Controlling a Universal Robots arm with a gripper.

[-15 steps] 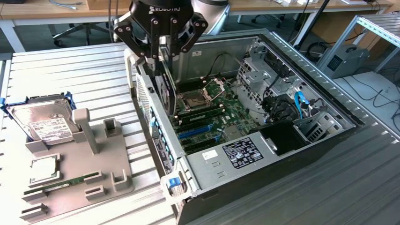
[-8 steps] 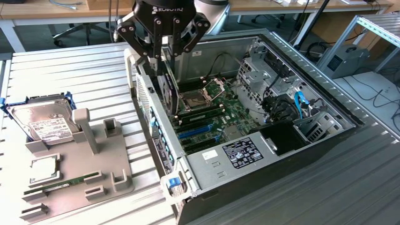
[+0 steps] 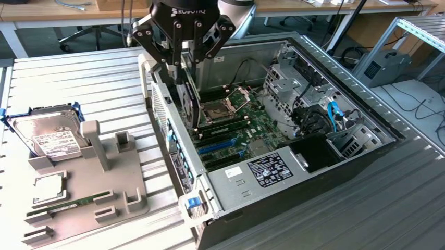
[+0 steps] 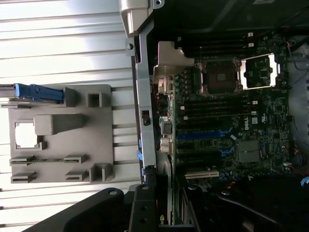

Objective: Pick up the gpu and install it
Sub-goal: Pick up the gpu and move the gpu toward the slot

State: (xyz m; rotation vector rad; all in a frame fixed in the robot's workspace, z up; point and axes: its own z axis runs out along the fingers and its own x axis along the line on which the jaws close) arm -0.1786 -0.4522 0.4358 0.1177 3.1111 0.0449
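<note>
Gripper [image 3: 185,58]: black, two-fingered, with jointed link fingers [image 3: 154,39] pinned by small round silver screws, and a flat black body carrying white ROBOTIQ lettering [image 3: 186,10]. Arm [image 3: 240,13]: a smooth, rounded, silver-grey wrist segment joined to the gripper body. Seen from the wrist view, the finger links are matt black with rounded outlines and a round screw head [image 4: 112,193].

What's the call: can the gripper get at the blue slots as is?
Probably yes. The gripper, shut on the gpu, hangs over the open case, and the blue slots lie bare with no cable across them. The rear wall sits close beside the gpu.
</note>
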